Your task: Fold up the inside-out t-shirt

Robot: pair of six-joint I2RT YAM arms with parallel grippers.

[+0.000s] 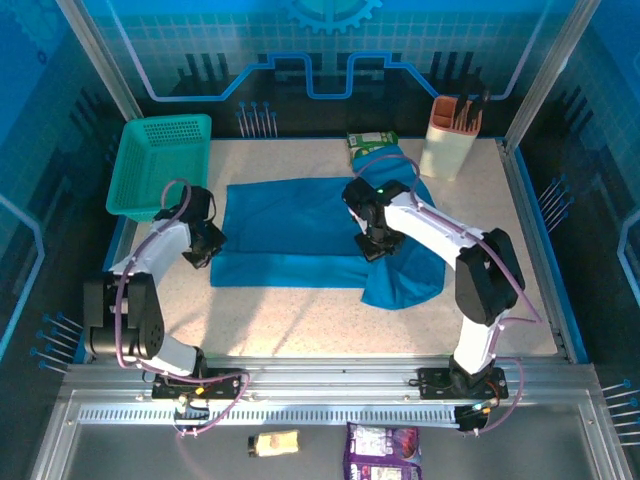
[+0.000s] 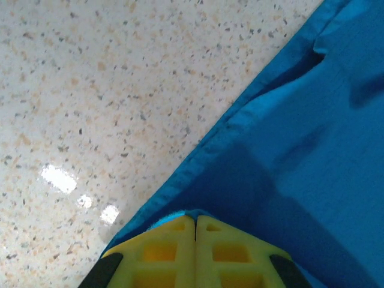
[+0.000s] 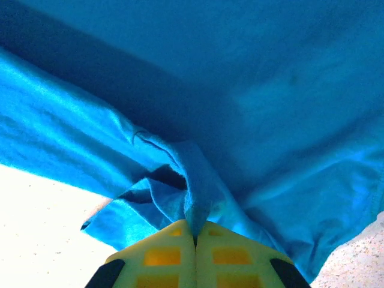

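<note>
Shirt (image 1: 290, 225): flat mid-worktop (image 1: 300, 320), long axis running left to right.
Left jaws: pressed together, pinching the left end of the shirt.
Right jaws: pressed together, pinching bunched cloth midway between the near and far edges, right of centre.
Key relation: both grips are about midway between the near and far edges, and cloth lies on the near side of them too.

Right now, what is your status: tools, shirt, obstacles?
Left tool shut on blue t-shirt edge. Right tool shut on a bunched fold. Green packet beside its far edge.
</note>
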